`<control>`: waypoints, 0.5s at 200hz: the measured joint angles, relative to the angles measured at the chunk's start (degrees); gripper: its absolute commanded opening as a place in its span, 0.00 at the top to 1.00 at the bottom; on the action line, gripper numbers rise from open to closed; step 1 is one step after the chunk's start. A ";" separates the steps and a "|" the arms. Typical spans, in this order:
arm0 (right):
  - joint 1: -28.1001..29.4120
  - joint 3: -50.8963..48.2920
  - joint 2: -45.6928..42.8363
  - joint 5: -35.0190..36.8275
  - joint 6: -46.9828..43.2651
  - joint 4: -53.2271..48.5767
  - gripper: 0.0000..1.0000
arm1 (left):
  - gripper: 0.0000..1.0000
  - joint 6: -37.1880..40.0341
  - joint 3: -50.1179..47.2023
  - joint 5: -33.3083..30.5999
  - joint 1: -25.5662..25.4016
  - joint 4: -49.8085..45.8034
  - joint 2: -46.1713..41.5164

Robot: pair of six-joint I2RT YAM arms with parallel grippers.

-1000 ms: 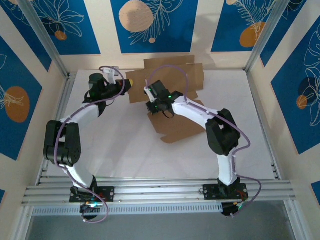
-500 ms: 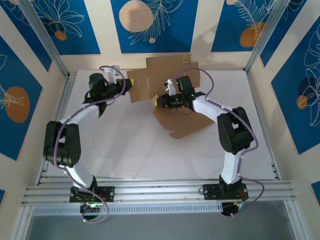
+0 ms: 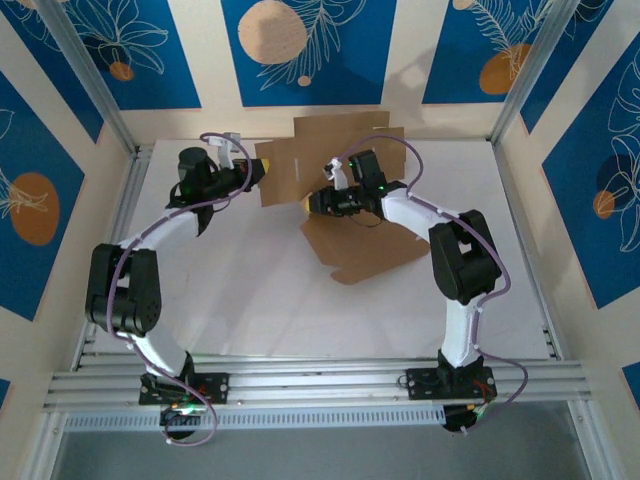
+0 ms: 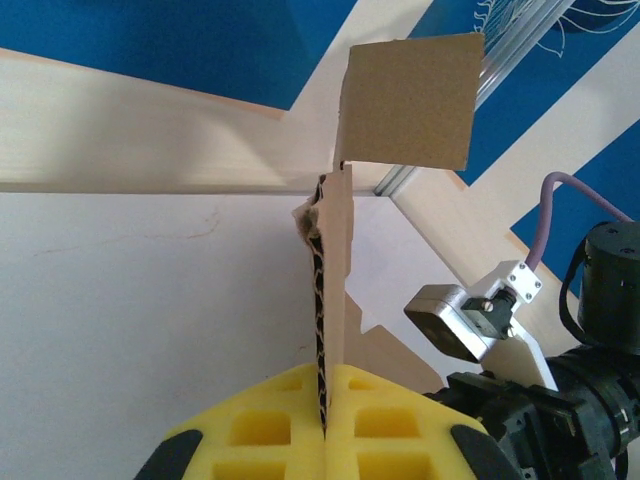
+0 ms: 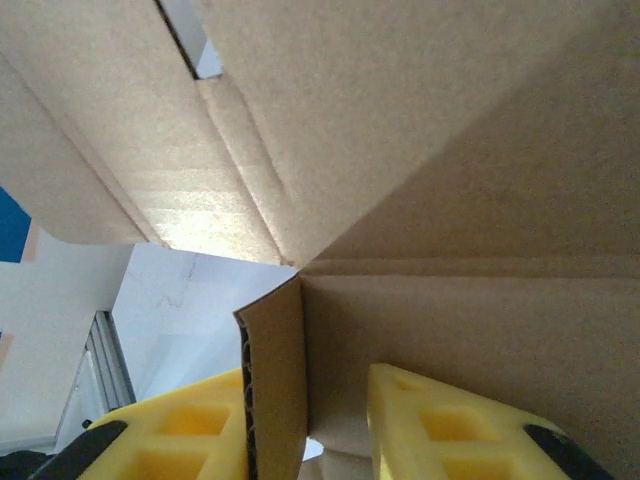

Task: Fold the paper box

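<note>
One paper box (image 3: 372, 255) at far middle of table (image 3: 250, 290), partly raised. Your left gripper (image 4: 325, 400) clamped tight on its edge. Your right gripper (image 5: 335, 420) stood partly open, flap loose between pads (image 5: 190, 440).

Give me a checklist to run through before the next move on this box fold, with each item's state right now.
1. Left gripper clamped on the paper box edge: ok, its pads are shut on the cardboard.
2. Right gripper gripping the flap: not ok, the flap stands between open jaws, against one pad with a gap to the other.
3. Crease formed: ok, the right wrist view shows two panels meeting at an angle.
4. Grippers apart from each other: ok, the top view shows them on different parts of the sheet.
5. Tabs seated in slots: cannot tell.
</note>
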 measured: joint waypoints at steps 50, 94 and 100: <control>-0.50 0.48 0.50 1.51 2.91 -1.53 0.73 | 1.00 0.07 -0.09 0.13 -0.42 0.04 -0.22; 0.63 4.50 3.34 3.39 3.98 -5.07 0.66 | 1.00 1.11 -0.11 0.11 -0.63 0.04 -0.22; 0.81 4.68 3.34 3.63 4.00 -5.53 0.64 | 1.00 1.29 -0.11 0.09 -0.63 0.02 -0.22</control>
